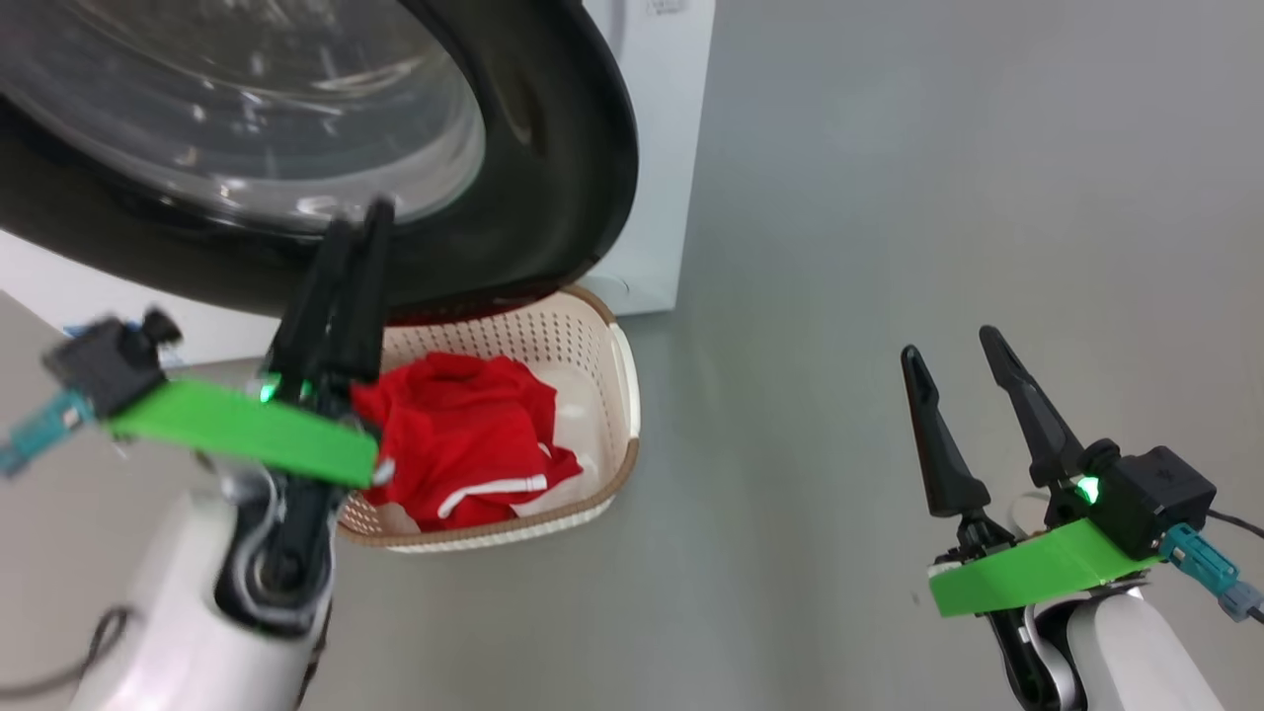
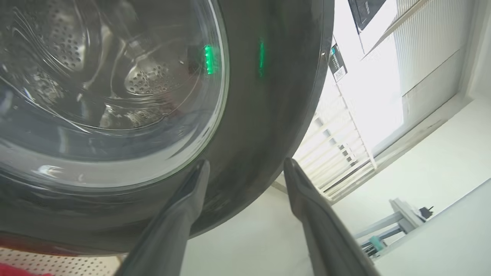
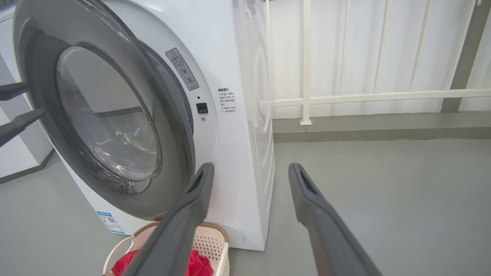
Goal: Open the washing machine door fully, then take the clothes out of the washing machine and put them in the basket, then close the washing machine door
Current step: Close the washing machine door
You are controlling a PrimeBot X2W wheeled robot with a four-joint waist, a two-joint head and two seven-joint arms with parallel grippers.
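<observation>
Clothes (image 1: pixel 464 434) in basket (image 1: pixel 592 336), mid-frame head view. Door (image 1: pixel 553 148) upper left, open; only closing left, I'd judge. L jaws apart by door rim; R jaws apart, lower right.

Rear of basket (image 1: pixel 568 341) behind WM door (image 1: pixel 563 178)

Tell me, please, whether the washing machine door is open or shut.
Open, partway: the washing machine door stands angled off the washing machine front, latch hole uncovered, overhanging the basket.
</observation>
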